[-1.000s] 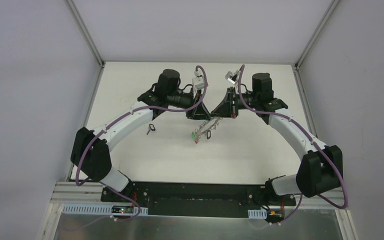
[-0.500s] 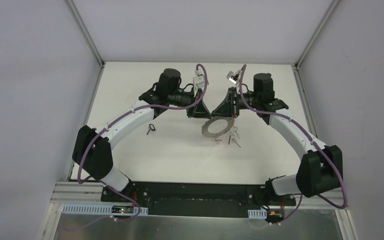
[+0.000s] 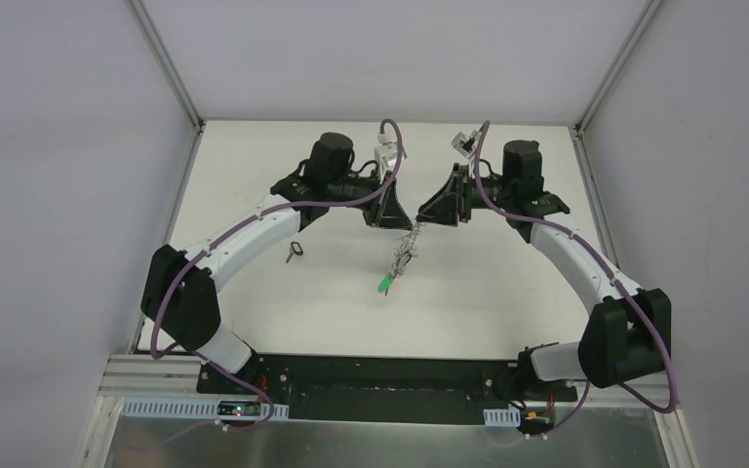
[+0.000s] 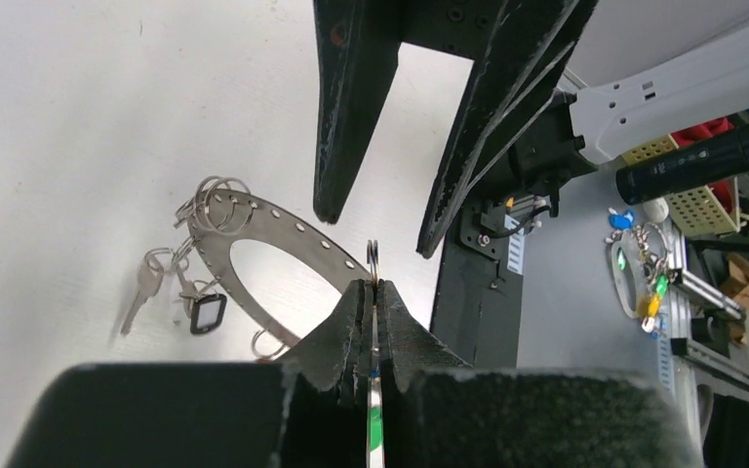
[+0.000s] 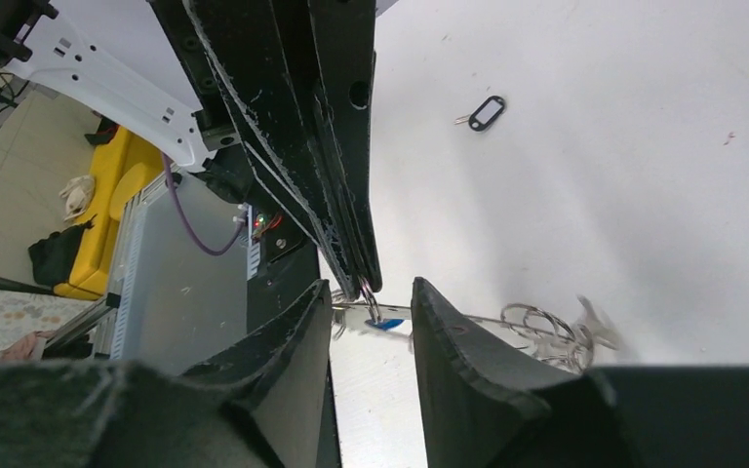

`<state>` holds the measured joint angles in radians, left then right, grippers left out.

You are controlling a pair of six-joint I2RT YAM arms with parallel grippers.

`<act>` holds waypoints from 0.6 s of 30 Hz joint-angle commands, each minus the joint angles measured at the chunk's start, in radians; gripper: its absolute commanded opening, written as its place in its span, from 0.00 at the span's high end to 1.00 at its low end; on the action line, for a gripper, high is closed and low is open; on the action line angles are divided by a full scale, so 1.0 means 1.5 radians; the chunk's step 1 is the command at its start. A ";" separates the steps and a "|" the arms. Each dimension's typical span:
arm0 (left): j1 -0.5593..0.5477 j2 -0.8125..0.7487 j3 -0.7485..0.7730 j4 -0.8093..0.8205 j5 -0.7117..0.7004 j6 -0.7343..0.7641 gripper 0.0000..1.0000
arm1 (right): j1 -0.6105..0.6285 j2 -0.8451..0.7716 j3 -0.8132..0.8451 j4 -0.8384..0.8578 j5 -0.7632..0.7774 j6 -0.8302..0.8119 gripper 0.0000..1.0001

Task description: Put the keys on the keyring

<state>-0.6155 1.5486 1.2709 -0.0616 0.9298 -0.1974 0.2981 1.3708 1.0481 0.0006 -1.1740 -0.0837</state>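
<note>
Keyring (image 4: 288, 226) is dangling over the middle of the bench (image 3: 492, 292) with left fingers (image 4: 346, 327) pinching a small ring on its rim and right fingers (image 5: 283, 341) half open, empty, beside it, so I'm betting on holding that pinch steady.

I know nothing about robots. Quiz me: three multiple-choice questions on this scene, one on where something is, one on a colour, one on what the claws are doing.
1. Where is the lone black-tagged key?
A) on the table, apart from both claws
B) pinched in a claw
C) strung on the hoop

2. What colour is the lowest tag on the hanging keyring?
A) red
B) green
C) yellow

3. Which claw grips the keyring?
A) right
B) neither
C) left

Answers: 1A, it lies alone there, nothing touching it; 2B, it shows green; 3C, the left claw is shut on it, the right claw open.
</note>
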 commanded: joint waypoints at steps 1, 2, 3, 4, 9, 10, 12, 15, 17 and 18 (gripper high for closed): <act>0.000 -0.040 0.012 0.037 -0.017 -0.071 1.00 | -0.021 -0.038 0.006 0.029 0.012 0.010 0.61; 0.003 -0.044 0.004 0.065 -0.019 -0.090 1.00 | -0.024 -0.041 0.005 0.030 0.012 0.010 0.61; 0.006 -0.047 -0.007 0.088 -0.022 -0.111 1.00 | -0.027 -0.044 0.003 0.030 0.011 0.010 0.61; 0.010 -0.050 -0.017 0.112 -0.024 -0.137 1.00 | -0.029 -0.048 0.001 0.030 0.007 0.007 0.62; 0.023 -0.050 -0.057 0.226 -0.024 -0.248 1.00 | -0.029 -0.052 -0.022 0.057 -0.027 0.018 0.62; 0.023 -0.048 -0.062 0.242 -0.024 -0.261 1.00 | -0.030 -0.052 -0.031 0.081 -0.032 0.031 0.62; 0.022 -0.044 -0.073 0.285 -0.023 -0.292 1.00 | -0.029 -0.050 -0.048 0.112 -0.039 0.052 0.62; 0.023 -0.036 -0.083 0.327 -0.021 -0.330 1.00 | -0.029 -0.045 -0.066 0.155 -0.041 0.091 0.62; 0.023 -0.031 -0.084 0.347 -0.018 -0.345 1.00 | -0.029 -0.039 -0.075 0.178 -0.040 0.110 0.64; 0.023 -0.029 -0.084 0.352 -0.016 -0.349 1.00 | -0.028 -0.037 -0.078 0.189 -0.040 0.119 0.65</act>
<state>-0.5873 1.5219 1.1412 0.2951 0.8829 -0.6220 0.2569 1.3163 0.9443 0.1459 -1.1950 0.0174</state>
